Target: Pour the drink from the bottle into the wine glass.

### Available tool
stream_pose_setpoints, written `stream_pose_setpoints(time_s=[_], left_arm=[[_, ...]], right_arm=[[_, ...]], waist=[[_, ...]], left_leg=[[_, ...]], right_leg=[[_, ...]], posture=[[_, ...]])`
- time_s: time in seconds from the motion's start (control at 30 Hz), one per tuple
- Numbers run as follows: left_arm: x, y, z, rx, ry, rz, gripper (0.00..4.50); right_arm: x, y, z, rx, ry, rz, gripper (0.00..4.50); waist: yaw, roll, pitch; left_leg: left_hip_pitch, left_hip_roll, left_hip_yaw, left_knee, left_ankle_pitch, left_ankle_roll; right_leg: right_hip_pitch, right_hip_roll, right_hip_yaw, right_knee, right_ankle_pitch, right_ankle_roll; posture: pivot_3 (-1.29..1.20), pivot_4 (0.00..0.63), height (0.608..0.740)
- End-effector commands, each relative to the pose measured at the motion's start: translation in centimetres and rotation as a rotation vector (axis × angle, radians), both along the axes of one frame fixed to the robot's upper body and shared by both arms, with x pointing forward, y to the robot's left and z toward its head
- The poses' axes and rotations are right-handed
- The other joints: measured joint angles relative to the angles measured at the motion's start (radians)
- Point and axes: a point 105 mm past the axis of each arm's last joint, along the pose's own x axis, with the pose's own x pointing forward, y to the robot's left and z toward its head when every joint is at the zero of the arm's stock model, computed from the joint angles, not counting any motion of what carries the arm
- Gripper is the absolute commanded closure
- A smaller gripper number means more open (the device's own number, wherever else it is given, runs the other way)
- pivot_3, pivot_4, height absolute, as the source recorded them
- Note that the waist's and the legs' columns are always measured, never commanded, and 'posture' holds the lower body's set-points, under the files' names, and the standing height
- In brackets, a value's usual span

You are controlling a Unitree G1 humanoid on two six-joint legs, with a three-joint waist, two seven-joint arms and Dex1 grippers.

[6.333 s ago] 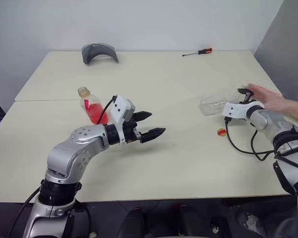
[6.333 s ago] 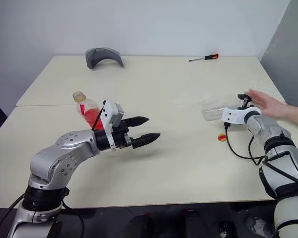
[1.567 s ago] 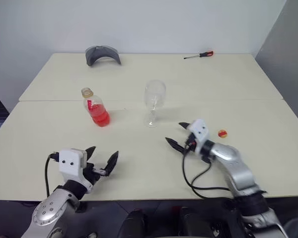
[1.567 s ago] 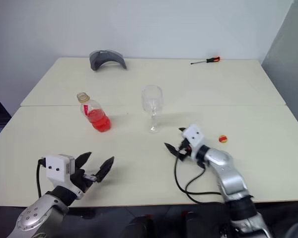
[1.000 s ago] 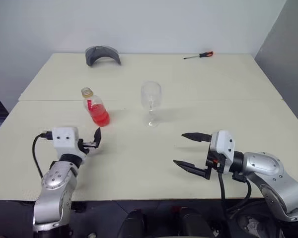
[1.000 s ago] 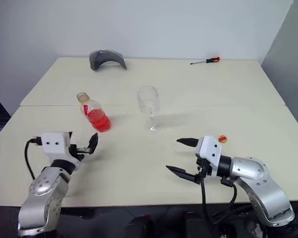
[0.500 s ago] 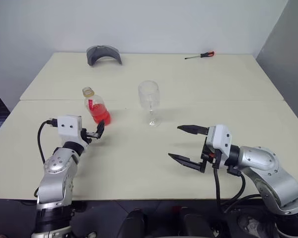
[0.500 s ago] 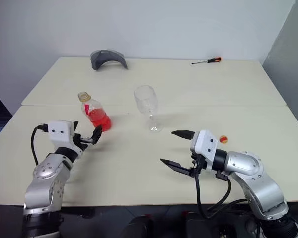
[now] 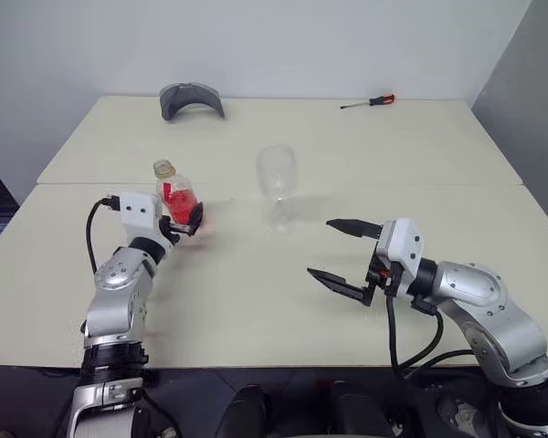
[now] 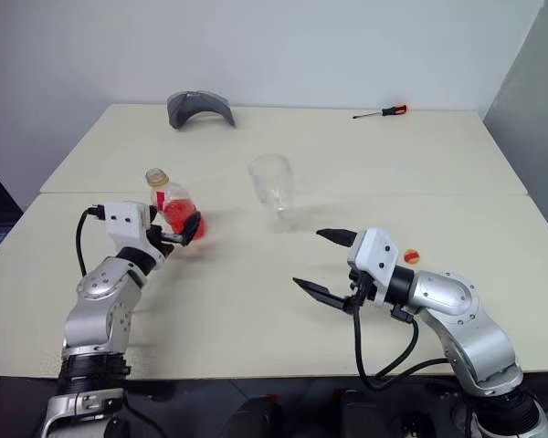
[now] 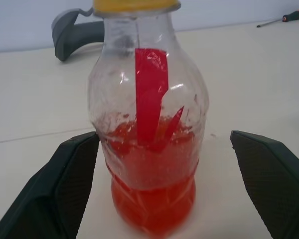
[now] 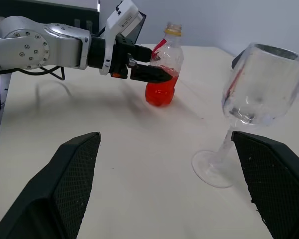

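Left claw [image 11: 159,179] spread wide around bottle [image 11: 148,124], not clamped, right claw [image 9: 345,256] wide apart, empty.

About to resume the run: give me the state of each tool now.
Left tool: open, fingers either side of the bottle, not closed on it.
Right tool: open, empty, short of the wine glass.

Bottle [image 9: 176,194] base hidden behind left claw [image 9: 184,225] — wine glass [image 9: 277,185] blurred, foot indistinct.
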Motion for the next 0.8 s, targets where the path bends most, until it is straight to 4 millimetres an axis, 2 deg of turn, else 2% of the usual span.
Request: stream_pose_setpoints(time_s=[0.03, 0.2, 0.37, 0.47, 0.6, 0.7, 0.8], left_arm=[[0.7, 0.4, 1.7, 0.034, -0.064, 0.002, 0.0], [1.7, 0.0, 1.8, 0.03, -0.078, -0.011, 0.0], [2.4, -0.5, 1.0, 0.042, -0.085, -0.008, 0.0], [2.5, -0.6, 1.0, 0.032, -0.098, -0.011, 0.65], [2.7, -0.5, 1.2, 0.032, -0.107, -0.01, 1.86], [2.9, -0.6, 1.8, 0.053, -0.114, -0.019, 2.51], [3.5, -1.6, 3.1, 0.138, -0.114, -0.059, 2.9]], right_arm=[[0.2, 0.1, 0.8, 0.007, -0.037, -0.011, 0.02], [0.5, -0.1, 0.8, 0.005, -0.039, -0.026, 0.02], [0.8, -0.1, 1.1, 0.014, -0.045, -0.047, 0.02], [1.0, -0.2, 1.3, 0.015, -0.047, -0.055, 0.0], [1.2, -0.2, 1.3, 0.013, -0.05, -0.062, 0.0], [1.5, -0.1, 1.5, 0.021, -0.052, -0.069, 0.0], [1.9, 0.1, 1.9, 0.032, -0.051, -0.072, 0.0]], waist=[[0.0, 0.0, 0.0], [0.001, 0.0, 0.0], [0.001, 0.0, 0.0], [0.001, 0.0, 0.0], [0.001, 0.0, 0.0], [0.001, 0.0, 0.0], [0.001, 0.0, 0.0]], left_leg=[[0.0, 0.0, 0.0, 0.0, 0.0, 0.0], [0.0, 0.0, 0.0, 0.0, 0.0, 0.0], [-0.001, 0.0, 0.0, 0.001, 0.0, 0.0], [-0.001, 0.0, 0.0, 0.001, 0.0, 0.0], [-0.001, 0.0, 0.0, 0.001, 0.0, 0.0], [-0.001, 0.0, 0.0, 0.001, 0.0, 0.0], [-0.002, 0.0, 0.0, 0.001, 0.0, 0.0]], right_leg=[[0.0, 0.0, 0.0, 0.0, 0.0, 0.0], [0.0, 0.0, 0.0, 0.0, 0.0, 0.0], [-0.001, 0.0, 0.0, 0.0, 0.0, 0.0], [-0.001, 0.0, 0.0, 0.001, 0.0, 0.0], [-0.001, 0.0, 0.0, 0.001, 0.0, 0.0], [-0.001, 0.0, 0.0, 0.001, 0.0, 0.0], [-0.002, 0.0, 0.0, 0.001, 0.0, 0.0]], posture=[[0.0, 0.15, 0.74], [0.0, 0.15, 0.74], [0.0, 0.15, 0.74], [0.0, 0.15, 0.74], [0.0, 0.15, 0.74], [0.0, 0.15, 0.74], [0.0, 0.15, 0.74]])
